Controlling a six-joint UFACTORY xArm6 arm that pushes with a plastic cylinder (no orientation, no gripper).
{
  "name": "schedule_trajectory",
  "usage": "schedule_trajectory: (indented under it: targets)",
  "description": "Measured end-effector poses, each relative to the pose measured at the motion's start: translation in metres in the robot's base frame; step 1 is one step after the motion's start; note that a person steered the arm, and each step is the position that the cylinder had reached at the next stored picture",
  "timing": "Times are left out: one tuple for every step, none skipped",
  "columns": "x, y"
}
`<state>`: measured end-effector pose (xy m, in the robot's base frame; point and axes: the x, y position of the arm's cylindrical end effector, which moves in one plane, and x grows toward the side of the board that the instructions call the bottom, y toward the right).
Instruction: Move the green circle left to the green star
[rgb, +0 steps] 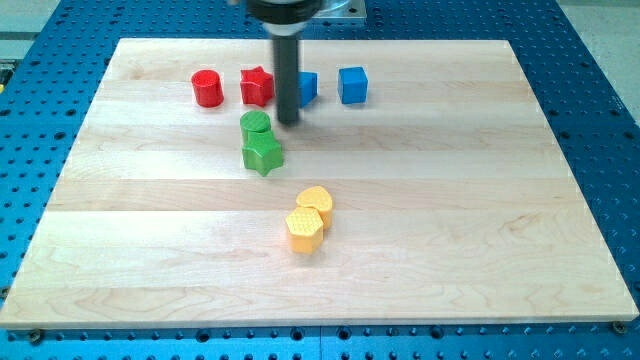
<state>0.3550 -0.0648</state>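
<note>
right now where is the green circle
The green circle sits left of centre in the upper half of the board, touching the green star just below it, with my tip close on its right.

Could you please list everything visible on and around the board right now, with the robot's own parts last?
Red cylinder: one, red, top left.
Red star: one, red, right of the cylinder.
Blue blocks: two, blue, top row; the left one partly hidden.
Green circle: one, green, touching the star's top.
Green star: one, green, centre.
Yellow blocks: two, yellow, touching, below centre.
Wooden board: one, pale.
My tip: one, dark, just right of the green circle.
</note>
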Motion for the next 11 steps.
schedule_trajectory:
  targets:
    - [0.021, -0.061]
    - [0.016, -0.062]
    - [0.016, -0.008]
    - [0.036, -0.011]
    - [0.06, -0.029]
    - [0.053, -0.022]
    - [0.07, 0.008]
    - [0.092, -0.012]
    - [0.098, -0.056]
    - [0.106, -0.069]
    - [0.08, -0.067]
